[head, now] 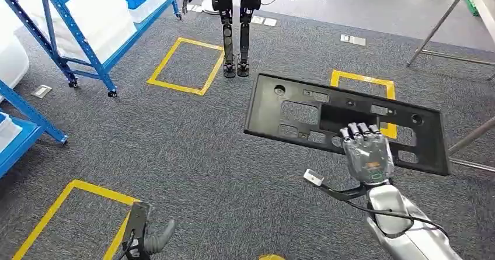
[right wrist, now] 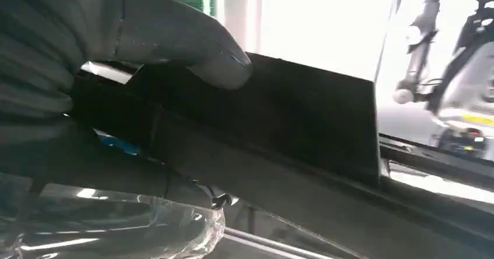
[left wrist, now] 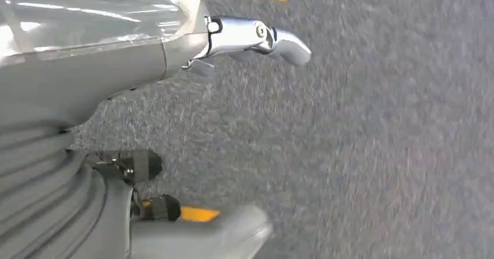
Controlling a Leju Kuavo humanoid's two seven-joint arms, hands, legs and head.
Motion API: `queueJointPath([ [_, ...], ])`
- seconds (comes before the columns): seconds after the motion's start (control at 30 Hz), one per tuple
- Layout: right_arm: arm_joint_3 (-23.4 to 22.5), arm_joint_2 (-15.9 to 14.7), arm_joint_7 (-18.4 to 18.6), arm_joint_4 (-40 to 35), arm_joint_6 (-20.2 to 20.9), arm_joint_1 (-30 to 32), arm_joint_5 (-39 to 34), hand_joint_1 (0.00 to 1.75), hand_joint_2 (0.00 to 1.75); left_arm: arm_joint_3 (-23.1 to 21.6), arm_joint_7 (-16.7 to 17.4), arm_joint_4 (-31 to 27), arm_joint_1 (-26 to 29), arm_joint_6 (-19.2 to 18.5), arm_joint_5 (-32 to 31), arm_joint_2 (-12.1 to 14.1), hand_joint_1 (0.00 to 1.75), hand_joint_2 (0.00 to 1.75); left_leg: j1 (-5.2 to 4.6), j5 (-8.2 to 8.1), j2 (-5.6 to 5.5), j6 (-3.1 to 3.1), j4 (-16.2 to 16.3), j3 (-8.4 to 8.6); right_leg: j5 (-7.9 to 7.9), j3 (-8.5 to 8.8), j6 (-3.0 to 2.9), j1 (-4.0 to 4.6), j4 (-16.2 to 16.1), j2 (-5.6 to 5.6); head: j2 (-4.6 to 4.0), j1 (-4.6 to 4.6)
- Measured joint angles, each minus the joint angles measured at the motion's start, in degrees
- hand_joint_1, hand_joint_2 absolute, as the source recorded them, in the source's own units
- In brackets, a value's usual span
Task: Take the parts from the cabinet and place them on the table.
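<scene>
Gripping the black panel [head: 327,117], the right hand [head: 366,152] shows its thumb [right wrist: 192,43] on top; left hand [left wrist: 87,171] hangs empty.

My right robot hand [head: 368,152] covers the middle of the long flat black plastic panel with cut-outs [head: 303,111], and in the right wrist view my thick grey thumb [right wrist: 192,43] hides more of the same dark panel [right wrist: 314,119], so how the fingers lie beneath it I cannot tell. My left robot hand [head: 146,236] is cut off by the head view's lower edge. The other black-legged humanoid robot [head: 233,26] ahead is cropped above the legs.
</scene>
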Motion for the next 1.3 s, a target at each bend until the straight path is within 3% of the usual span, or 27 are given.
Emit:
queueJointPath([
  [0.07,0.1,0.0,0.0,0.2,-0.1,0.5,0.0,1.75,1.75,-0.2,0.0,0.4,0.0,0.0,0.0,0.1,0.00,1.75,-0.04,-0.10,1.93,-0.10,0.0,-0.10,-2.59,-3.97,0.64,-0.57,8.1,-0.62,0.00,0.00],
  [0.1,0.1,0.0,0.0,0.4,-0.1,0.7,0.0,1.75,1.75,-0.2,0.0,0.5,0.0,0.1,0.0,0.1,0.00,1.75,0.03,-0.21,2.73,-0.27,0.0,-0.08,-2.20,-3.88,1.24,-1.04,8.0,-0.82,0.00,0.02],
  [0.13,0.1,0.0,0.0,0.5,-0.2,0.8,0.0,1.75,1.75,-0.2,0.0,0.7,0.0,0.1,0.0,0.1,0.00,1.75,0.09,-0.35,3.46,-0.48,0.1,-0.02,-1.04,-2.28,2.02,-1.44,5.2,-1.12,0.00,0.00],
  [0.17,0.0,0.0,0.0,0.6,-0.2,0.8,0.0,1.75,1.75,-0.3,0.0,0.9,0.0,0.1,0.0,0.1,0.00,1.75,0.21,-0.59,4.22,-0.84,0.2,0.12,0.85,0.59,2.95,-2.00,0.0,-1.85,0.00,0.02],
  [0.2,0.0,0.0,0.0,0.6,-0.3,0.8,0.0,1.75,1.75,-0.3,0.0,0.9,-0.1,0.2,0.0,0.1,0.00,1.75,0.40,-0.92,4.81,-1.33,0.5,0.23,2.68,3.84,3.77,-2.35,-5.7,-3.30,0.00,-0.02],
  [0.23,0.0,0.1,-0.1,0.6,-0.6,0.7,0.0,1.75,1.75,-0.3,0.0,1.0,-0.2,0.3,0.0,0.2,0.00,1.75,0.17,-1.41,5.36,-2.07,1.1,0.15,3.16,5.66,4.03,-2.37,-9.5,-6.33,0.00,0.15],
  [0.27,-0.1,0.2,-0.5,0.7,-0.8,0.7,0.0,1.75,1.75,-0.3,-0.1,1.0,-0.3,0.5,0.0,0.2,0.00,1.75,-0.10,-1.97,5.92,-2.62,1.5,-0.15,3.47,6.07,3.29,-1.24,-9.2,-5.48,0.00,0.11],
  [0.3,-0.2,0.3,-0.7,0.8,-1.1,0.7,0.0,1.75,1.75,-0.3,-0.2,1.1,-0.3,0.5,0.0,0.3,0.00,1.75,-0.18,-1.99,6.29,-2.78,1.5,0.06,3.54,5.64,2.44,-1.49,-8.9,-4.66,0.00,-0.15],
  [0.37,-0.5,0.3,-1.4,1.1,-1.4,0.9,0.0,1.75,1.75,-0.5,-0.2,1.3,-0.4,0.7,0.0,0.3,0.00,1.75,0.14,-2.00,7.40,-3.10,1.4,0.48,3.42,5.05,1.70,-1.01,-8.6,-3.41,0.00,-0.28],
  [0.4,-0.7,0.3,-1.6,1.2,-1.6,0.9,0.0,1.75,1.75,-0.5,-0.2,1.3,-0.4,0.7,0.1,0.3,0.00,1.75,0.50,-2.56,7.66,-3.49,1.6,0.34,3.47,5.41,0.94,-1.47,-8.7,-2.71,0.00,-0.37],
  [0.43,-1.1,0.4,-1.8,1.2,-1.8,1.0,0.0,1.75,1.75,-0.6,-0.2,1.3,-0.6,0.9,0.1,0.4,0.00,1.75,0.87,-3.68,5.10,-3.62,2.7,0.18,3.59,5.41,0.58,-1.54,-8.8,-2.17,0.00,-0.63],
  [0.47,-1.5,0.5,-2.4,1.3,-2.1,0.9,0.0,1.75,1.75,-0.6,-0.3,1.4,-0.6,1.0,0.1,0.4,0.00,1.75,0.90,-5.96,2.43,-3.52,6.3,-1.37,3.61,5.39,-0.16,-1.41,-8.8,-1.68,0.00,-0.70],
  [0.5,-1.8,0.9,-2.9,1.3,-2.4,0.9,0.0,1.75,1.75,-0.6,-0.4,1.4,-0.5,1.1,0.3,0.5,0.00,1.75,0.76,-8.50,0.99,-3.47,11.4,-3.81,3.55,5.38,-0.40,-1.21,-8.8,-1.06,0.00,-0.85],
  [0.57,-2.1,1.3,-3.8,1.6,-2.7,1.0,0.0,1.75,1.75,-0.6,-0.5,1.7,-0.3,1.2,0.4,0.6,0.00,1.75,0.65,-11.36,0.22,-3.18,19.7,-8.18,3.62,5.32,-0.87,-0.57,-8.8,0.31,0.00,-0.85],
  [0.6,-2.2,1.6,-3.9,1.7,-2.7,1.2,0.0,1.75,1.75,-0.6,-0.5,1.9,-0.2,1.2,0.4,0.6,0.00,1.75,0.57,-10.87,0.08,-2.76,21.2,-9.43,3.63,5.32,-0.96,-0.17,-8.8,1.26,0.00,-0.83],
  [0.63,-2.4,1.7,-4.1,1.8,-2.7,1.3,0.0,1.75,1.75,-0.6,-0.5,2.0,-0.2,1.4,0.4,0.6,0.00,1.75,0.43,-9.07,-0.03,-2.24,19.4,-9.01,3.74,5.32,-1.14,0.07,-8.7,2.05,0.00,-0.83],
  [0.7,-2.8,1.9,-4.6,1.9,-2.7,1.3,0.0,1.75,1.75,-0.6,-0.5,2.0,-0.2,1.6,0.5,0.7,0.00,1.75,-0.17,-3.42,-1.29,-0.98,10.1,-5.00,3.89,5.40,-1.28,0.23,-8.7,3.66,0.00,-0.83],
  [0.73,-3.2,2.2,-4.9,1.9,-2.7,1.3,0.0,1.75,1.75,-0.6,-0.6,2.0,-0.2,1.6,0.5,0.7,0.00,1.75,-0.45,-1.18,-3.97,-0.35,5.3,-2.79,3.92,5.40,-1.26,0.17,-8.8,4.30,0.00,-0.83],
  [0.77,-3.4,2.5,-5.2,2.0,-2.7,1.3,0.0,1.75,1.75,-0.6,-0.7,2.0,-0.2,1.6,0.7,0.9,0.00,1.75,-0.31,-1.83,-5.70,0.10,3.8,-2.13,4.02,5.20,-1.08,0.57,-8.6,4.85,0.00,-0.70],
  [0.8,-3.7,2.6,-5.5,2.0,-2.7,1.3,0.0,1.75,1.75,-0.6,-0.8,2.1,-0.2,1.7,0.8,0.8,0.00,1.75,-0.52,-1.80,-4.79,-0.18,3.4,-2.06,4.16,4.96,-0.90,0.29,-8.6,5.49,0.00,-0.77],
  [0.9,-4.5,2.9,-6.2,2.1,-2.9,1.9,0.0,1.75,1.75,-0.9,-0.9,2.1,-0.4,1.7,0.8,0.8,0.00,1.75,-0.94,-1.41,-3.11,0.18,2.9,-1.66,4.85,4.52,0.17,0.04,-9.3,7.34,0.00,-0.81],
  [1.1,-4.6,2.9,-6.3,2.1,-2.9,1.9,0.0,1.75,1.75,-0.9,-0.9,2.1,-0.4,1.8,0.8,0.8,0.00,1.75,-0.82,-1.20,-2.81,0.22,2.5,-1.43,4.96,4.33,0.36,0.40,-9.4,7.60,0.00,-0.77],
  [1.17,-5.5,3.0,-6.9,2.2,-3.2,1.9,0.0,1.75,1.75,-1.3,-1.0,2.1,-0.4,2.0,0.9,0.8,0.00,1.75,-0.40,-0.24,-1.44,0.31,0.8,-0.78,3.09,2.63,-0.17,0.75,-6.3,2.37,0.00,-0.76],
  [1.2,-6.1,3.1,-6.5,2.6,-3.4,1.7,0.0,1.75,1.75,-1.5,-1.0,2.3,-0.3,2.3,1.0,0.8,0.00,1.75,-0.56,-0.19,1.59,0.42,0.8,-1.03,-2.36,-3.73,-0.12,0.27,7.4,-0.52,0.00,-0.15],
  [1.23,-6.1,3.0,-5.2,3.0,-3.4,1.9,0.0,1.75,1.75,-1.6,-1.0,2.5,-0.3,2.4,1.6,0.9,0.00,1.75,-0.44,-0.37,3.71,0.13,0.9,-1.10,-0.49,-1.01,1.54,-0.63,3.4,-1.24,0.00,-0.11],
  [1.27,-6.1,2.9,-5.1,3.0,-3.4,1.8,0.0,1.75,1.75,-1.6,-1.0,2.6,-0.3,2.4,1.6,0.9,0.00,1.75,-0.29,-0.58,4.47,-0.19,1.1,-1.03,1.40,2.45,2.36,-1.05,-2.6,-2.28,0.00,-0.13],
  [1.3,-6.1,2.8,-5.0,3.0,-3.4,1.8,0.0,1.75,1.75,-1.7,-1.0,2.6,-0.4,2.4,1.6,0.9,0.00,1.75,-0.28,-0.88,5.10,-0.64,1.4,-0.90,2.80,5.77,2.96,-1.32,-8.1,-4.79,0.00,-0.09],
])
